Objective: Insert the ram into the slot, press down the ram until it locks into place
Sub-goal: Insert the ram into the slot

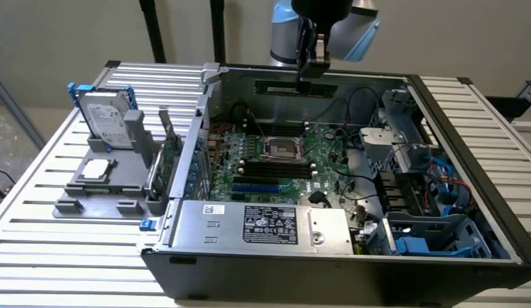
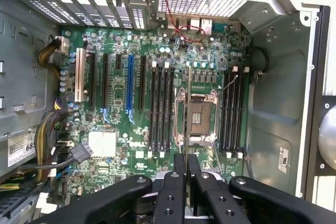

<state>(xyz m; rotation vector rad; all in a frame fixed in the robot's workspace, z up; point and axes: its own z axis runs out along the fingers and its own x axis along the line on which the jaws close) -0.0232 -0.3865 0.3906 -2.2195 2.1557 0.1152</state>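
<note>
End effector (image 1: 311,74) clenched on the ram (image 1: 282,86), held edge-down well above the board (image 2: 210,56) — long axis parallel to the slot (image 2: 172,108) below, offset from that bank of 4 toward the processor socket (image 2: 199,116).

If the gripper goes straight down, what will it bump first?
The gripper holds the ram, so the ram would touch first, probably at the edge of the processor socket beside the black slots, though depth is unclear.
</note>
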